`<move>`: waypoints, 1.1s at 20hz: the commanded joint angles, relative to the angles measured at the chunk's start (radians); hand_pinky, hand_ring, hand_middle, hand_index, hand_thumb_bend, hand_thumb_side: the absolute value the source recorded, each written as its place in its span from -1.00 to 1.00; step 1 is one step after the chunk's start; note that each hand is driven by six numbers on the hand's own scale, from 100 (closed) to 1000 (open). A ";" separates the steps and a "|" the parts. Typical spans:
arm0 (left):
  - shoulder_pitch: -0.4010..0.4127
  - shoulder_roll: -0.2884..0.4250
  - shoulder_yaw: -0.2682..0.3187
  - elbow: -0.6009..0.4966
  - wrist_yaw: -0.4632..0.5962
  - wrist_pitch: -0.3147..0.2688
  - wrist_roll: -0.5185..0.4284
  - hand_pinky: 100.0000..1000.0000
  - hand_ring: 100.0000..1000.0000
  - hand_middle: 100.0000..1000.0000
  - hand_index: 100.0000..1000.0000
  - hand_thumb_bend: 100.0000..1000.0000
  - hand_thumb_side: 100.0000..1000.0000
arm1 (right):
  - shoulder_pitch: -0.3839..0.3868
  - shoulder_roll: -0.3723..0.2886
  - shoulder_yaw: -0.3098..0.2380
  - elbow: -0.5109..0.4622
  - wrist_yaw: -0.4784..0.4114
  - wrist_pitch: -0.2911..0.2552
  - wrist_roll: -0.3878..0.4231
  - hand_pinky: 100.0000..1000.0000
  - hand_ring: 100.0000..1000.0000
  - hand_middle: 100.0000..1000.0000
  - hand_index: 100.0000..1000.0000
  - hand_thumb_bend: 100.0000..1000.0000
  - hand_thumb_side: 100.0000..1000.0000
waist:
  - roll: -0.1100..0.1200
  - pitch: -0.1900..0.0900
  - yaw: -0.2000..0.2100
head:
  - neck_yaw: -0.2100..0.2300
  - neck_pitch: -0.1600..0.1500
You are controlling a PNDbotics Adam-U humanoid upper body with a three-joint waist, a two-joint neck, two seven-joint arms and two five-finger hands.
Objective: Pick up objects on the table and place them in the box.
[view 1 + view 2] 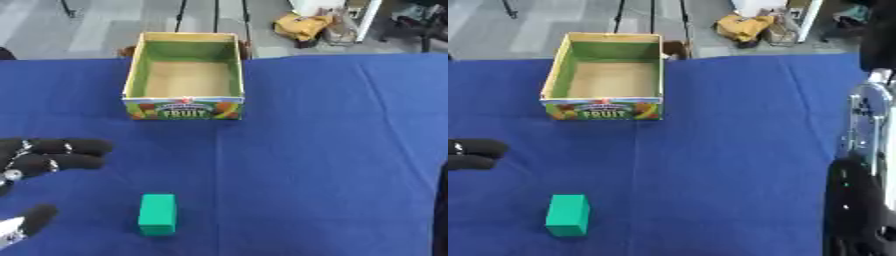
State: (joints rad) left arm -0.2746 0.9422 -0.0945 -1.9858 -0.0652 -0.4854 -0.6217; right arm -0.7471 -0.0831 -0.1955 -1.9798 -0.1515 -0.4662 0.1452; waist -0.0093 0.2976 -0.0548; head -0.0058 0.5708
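Getting ready to grab the green block (157,214)

Left hand (39,160) near it, fingers (74,146) released, holding nothing. Next: reach right, grasp, carry far to the empty box (185,70).

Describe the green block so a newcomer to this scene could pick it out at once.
Start at the open cardboard box with FRUIT printed on its front, at the far side of the blue table. Come straight toward the near edge: the green block lies there alone on the cloth, just right of the left hand. It is the only loose item on the table, a plain solid green brick shape.
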 commanded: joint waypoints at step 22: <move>-0.108 0.013 -0.080 0.017 0.030 -0.044 -0.285 0.78 0.93 1.00 1.00 -1.00 1.00 | -0.005 0.005 0.012 -0.020 -0.002 0.009 -0.006 0.48 0.61 0.13 0.63 -1.00 0.74 | 0.014 -0.039 -0.016 | 0.006 0.016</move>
State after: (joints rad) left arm -0.3704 0.9411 -0.1754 -1.9654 -0.0297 -0.3644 -0.7427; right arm -0.7392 -0.0730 -0.1872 -1.9798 -0.1516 -0.4579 0.1403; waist -0.0002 0.2821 -0.0699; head -0.0011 0.5800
